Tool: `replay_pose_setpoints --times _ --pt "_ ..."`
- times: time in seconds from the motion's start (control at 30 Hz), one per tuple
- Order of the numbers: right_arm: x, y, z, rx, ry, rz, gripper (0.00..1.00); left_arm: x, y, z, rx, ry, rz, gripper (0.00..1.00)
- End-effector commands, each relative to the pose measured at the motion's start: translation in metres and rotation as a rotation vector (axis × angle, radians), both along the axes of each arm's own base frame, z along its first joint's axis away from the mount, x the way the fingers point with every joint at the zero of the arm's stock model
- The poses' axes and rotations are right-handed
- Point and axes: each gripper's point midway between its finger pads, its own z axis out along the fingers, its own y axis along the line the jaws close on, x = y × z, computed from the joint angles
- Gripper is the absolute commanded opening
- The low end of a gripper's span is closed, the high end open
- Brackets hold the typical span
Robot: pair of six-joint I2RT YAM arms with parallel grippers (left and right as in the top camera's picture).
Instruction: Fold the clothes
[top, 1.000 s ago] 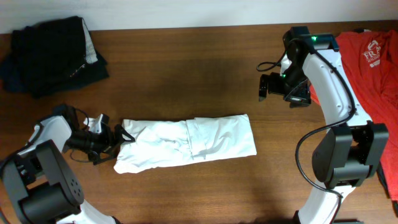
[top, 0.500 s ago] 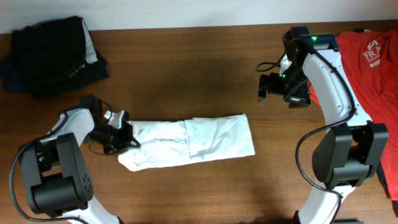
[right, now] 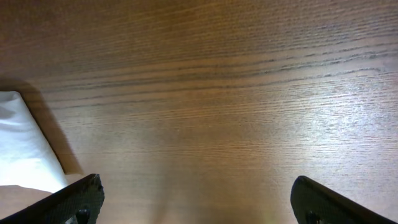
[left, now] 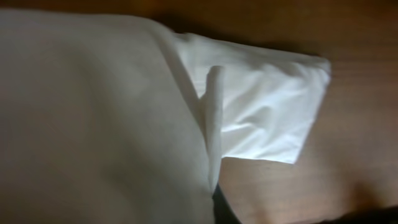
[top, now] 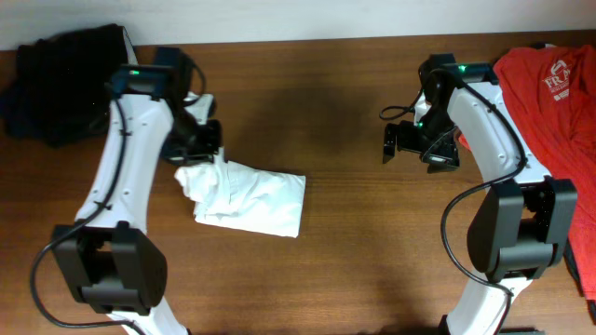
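Overhead, the white shirt (top: 251,194) lies as a short, thick bundle on the left half of the bench (top: 345,270). Its long axis runs across the bench, dipping a little toward the right. The left gripper (top: 197,147) sits at the bundle's upper left corner, where cloth bunches up to it, so its jaws look closed on that edge. The right gripper (top: 419,147) hangs over bare wood, well apart from the shirt, which lies off to its left. The left arm is plainly the nearer. A red T-shirt (top: 549,93) lies at the right edge and dark garments (top: 70,79) at the far left corner, both apart from the work.

From the left wrist, white cloth fills most of the frame and hides the jaws; a flat folded layer (left: 267,112) lies on the wood beyond.

From the right wrist, the jaws stand wide open over bare bench, with only a corner of the shirt (right: 25,149) at the left edge.
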Motion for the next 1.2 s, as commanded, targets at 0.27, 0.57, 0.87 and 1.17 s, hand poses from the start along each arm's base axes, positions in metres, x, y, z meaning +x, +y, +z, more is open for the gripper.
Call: replay_pose_setpoints --times 0.27,0.57,0.87,1.17 --pt "-0.003 0.002 0.001 0.014 0.001 -0.004 0.99 -0.049 -0.127 -0.064 -0.144 0.062 -0.257 0.46" --pt "-0.008 0.06 0.015 0.287 -0.019 0.133 1.0 0.007 -0.033 0.003 0.022 -0.055 -0.046 0.59" --pt "-0.07 0.204 -0.013 0.214 -0.063 0.648 0.69 0.023 0.062 -0.057 0.035 0.063 0.206 0.67" --pt "-0.078 0.27 -0.052 0.275 -0.206 0.627 0.59 0.03 0.08 -0.076 0.06 0.071 0.24 0.66"
